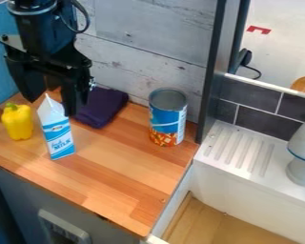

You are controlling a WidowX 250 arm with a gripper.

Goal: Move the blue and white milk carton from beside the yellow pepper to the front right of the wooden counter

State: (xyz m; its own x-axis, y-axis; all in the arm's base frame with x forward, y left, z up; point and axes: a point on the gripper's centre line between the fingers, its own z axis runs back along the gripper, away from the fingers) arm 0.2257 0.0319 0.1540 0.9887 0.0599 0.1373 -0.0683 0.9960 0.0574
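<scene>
Camera view: my gripper [52, 107] hangs, fingers spread, at the peaked top of the milk carton [58, 138], upright on the counter [120, 164] near the yellow pepper [17, 122]. I judge this as lining up (depth is hard to tell); grasping calls for centring, then closing gently.

Glossy plastic-looking yellow pepper [17, 122]; dark folded cloth [103, 107]; smooth wood counter [120, 164]; metal-rimmed can [167, 117].

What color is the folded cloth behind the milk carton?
Dark purple, seen in the camera view.
</scene>
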